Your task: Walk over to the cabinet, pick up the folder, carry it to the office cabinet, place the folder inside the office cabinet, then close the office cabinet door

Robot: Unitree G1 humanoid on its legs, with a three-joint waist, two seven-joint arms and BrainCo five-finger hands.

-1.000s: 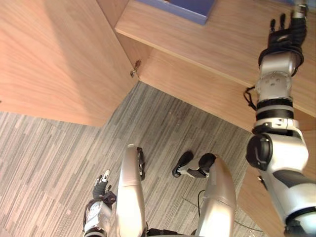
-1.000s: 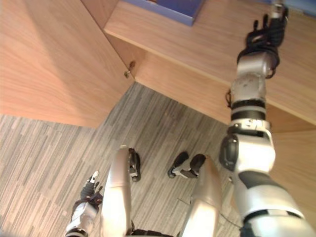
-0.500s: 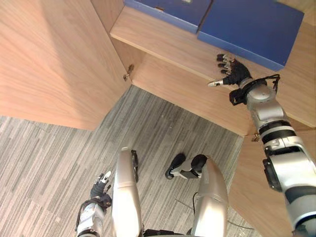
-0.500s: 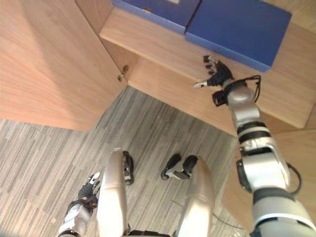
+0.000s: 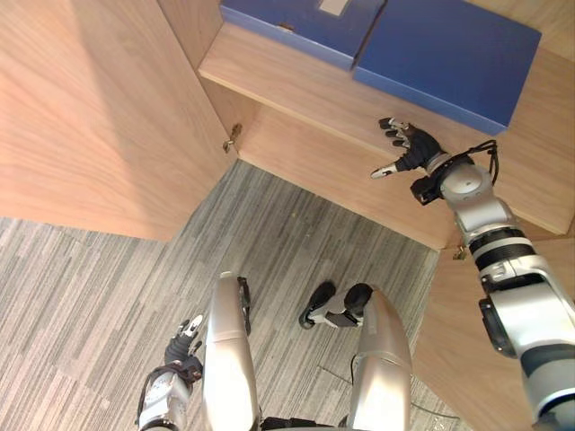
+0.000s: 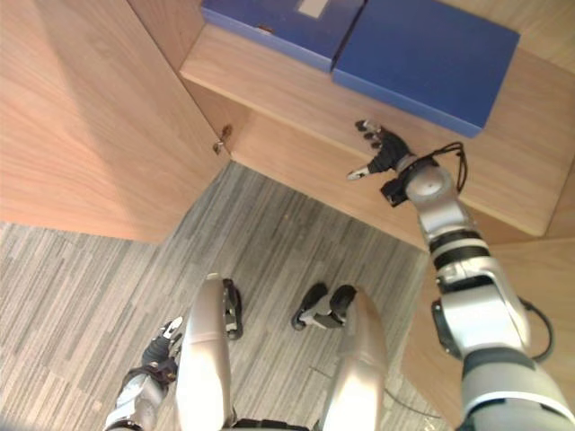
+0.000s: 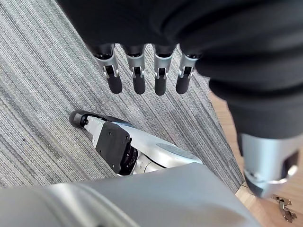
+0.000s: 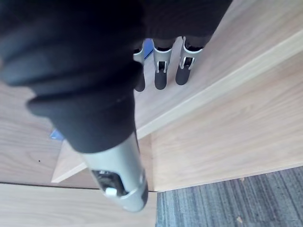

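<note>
Right hand, spread and empty, near the blue folder on the shelf: likely stiff, light, slick; you'd pinch its near edge

Two blue folders were counted: a left folder and a right folder. One shelf and two cabinet doors were recorded.

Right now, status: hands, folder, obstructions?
Both hands open, empty: right hand above shelf edge, left hand low. Blue folder flat on shelf beside second folder. Doors open.
</note>
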